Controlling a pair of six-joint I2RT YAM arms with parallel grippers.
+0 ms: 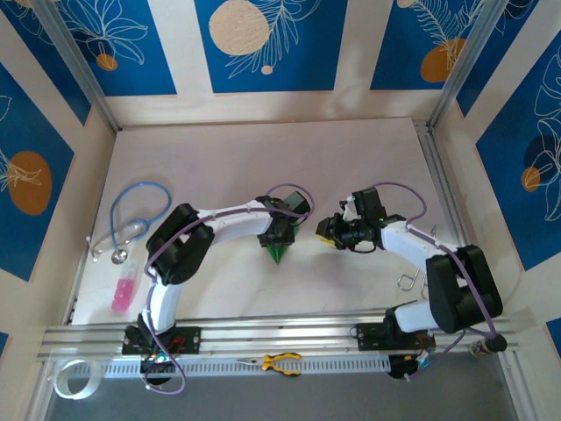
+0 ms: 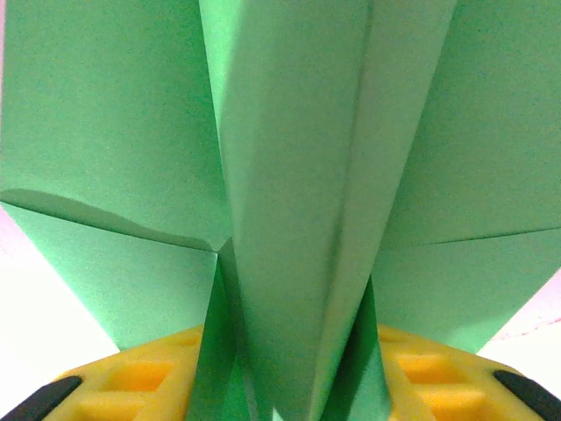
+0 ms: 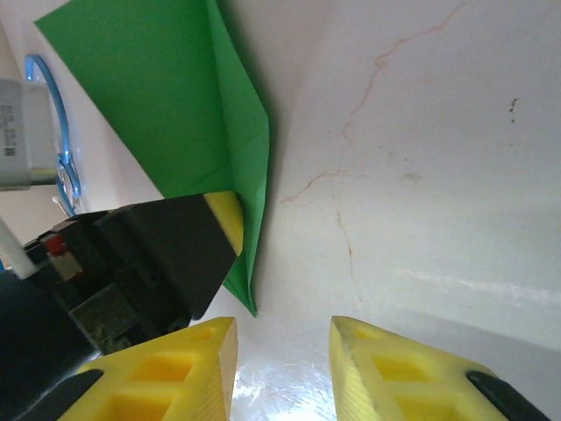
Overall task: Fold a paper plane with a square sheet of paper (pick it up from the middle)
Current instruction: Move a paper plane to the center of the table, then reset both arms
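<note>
The bright green paper is folded into a pointed paper plane (image 1: 279,252) with a centre crease, lying under my left gripper (image 1: 277,239) near the table's middle. In the left wrist view the plane (image 2: 298,219) spreads its wings close to the lens, its keel between the parted yellow fingers (image 2: 140,373), so that gripper is part open. My right gripper (image 1: 326,231) hovers just right of the plane, open and empty. Its wrist view has the plane (image 3: 166,96) and the left gripper's black and yellow finger (image 3: 223,215) beyond its own parted fingertips (image 3: 282,338).
A blue stethoscope (image 1: 131,219) and a pink object (image 1: 123,291) lie at the table's left side. Yellow-handled pliers (image 1: 280,361) rest on the front rail, and a roll of tape (image 1: 74,379) sits at the front left. A metal hook (image 1: 409,281) lies by the right arm.
</note>
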